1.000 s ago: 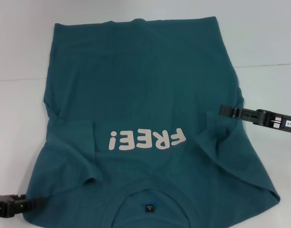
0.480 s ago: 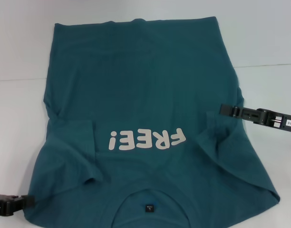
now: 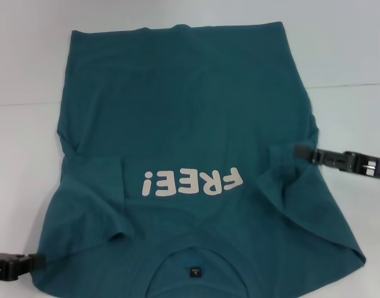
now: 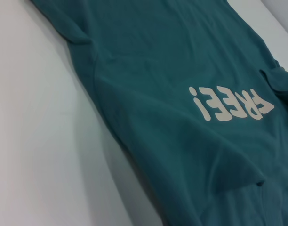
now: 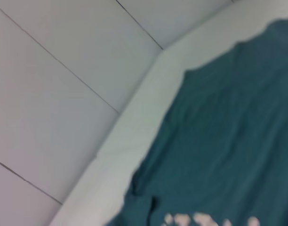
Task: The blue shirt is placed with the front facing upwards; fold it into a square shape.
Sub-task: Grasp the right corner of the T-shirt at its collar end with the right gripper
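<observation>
While the blue shirt [image 3: 190, 155] lies spread face-up across the white worktop [image 3: 345, 56], collar nearest the robot, the right claw [image 3: 300, 151] sits at the folded-in sleeve on that side, its fingers impossible to read. Down at the near corner, the left claw [image 3: 33, 263] touches the shirt's shoulder edge, grip equally unclear.

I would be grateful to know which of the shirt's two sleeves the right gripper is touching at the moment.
The right gripper touches the sleeve on the robot's right, which is folded inward beside the first letter of the lettering. The other sleeve lies by the exclamation mark, untouched.
</observation>
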Controlling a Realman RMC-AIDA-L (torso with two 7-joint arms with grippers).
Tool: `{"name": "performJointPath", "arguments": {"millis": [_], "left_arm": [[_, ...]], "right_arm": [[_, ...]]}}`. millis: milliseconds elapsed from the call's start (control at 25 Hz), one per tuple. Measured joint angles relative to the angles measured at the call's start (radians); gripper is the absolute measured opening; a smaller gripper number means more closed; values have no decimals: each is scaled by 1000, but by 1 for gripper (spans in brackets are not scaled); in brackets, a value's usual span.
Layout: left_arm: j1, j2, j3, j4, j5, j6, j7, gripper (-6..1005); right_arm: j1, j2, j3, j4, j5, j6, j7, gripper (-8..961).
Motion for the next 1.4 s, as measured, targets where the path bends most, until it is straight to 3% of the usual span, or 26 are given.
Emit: {"name": "performJointPath", "arguments": {"millis": [360, 680, 1040, 1400], "left_arm": [[-6, 0, -1, -1, -1, -6, -7, 2], [-6, -1, 0, -4, -3, -7, -7, 2], [-10, -2, 0, -5, -9, -3, -7, 3], [-14, -2, 0, -7, -9, -6, -6, 3]], "right_arm": [[-32, -42, 3, -2, -130, 1, 178, 943], [-49, -49, 5, -5, -167, 45, 217, 944], [-39, -27, -2, -19, -174, 167, 218, 943], [-1, 9, -4, -20, -236, 257, 216, 943]]}}
